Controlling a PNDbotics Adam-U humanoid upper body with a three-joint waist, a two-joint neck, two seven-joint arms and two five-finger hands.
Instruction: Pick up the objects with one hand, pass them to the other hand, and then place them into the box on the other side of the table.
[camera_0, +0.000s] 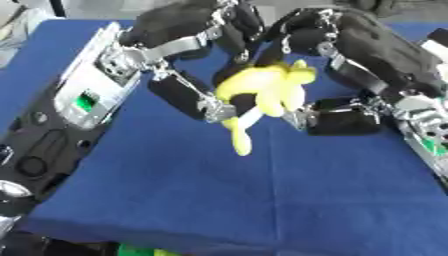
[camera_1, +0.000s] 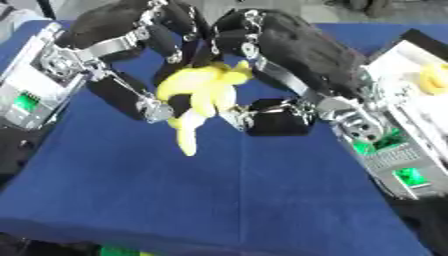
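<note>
Above the blue table (camera_0: 219, 200), the left hand (camera_0: 188, 47) is curling its fingers around the yellow toy (camera_0: 262, 92) from the toy's left, while the right hand (camera_0: 350, 45) is clasping the same toy from its right, and beyond that hand a box (camera_1: 398, 55) is holding something yellow.

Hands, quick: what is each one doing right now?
Left hand: curled round the yellow toy.
Right hand: also curled round it.

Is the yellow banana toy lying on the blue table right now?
No, the banana toy hangs above the blue table, held between the left hand and right hand.
</note>
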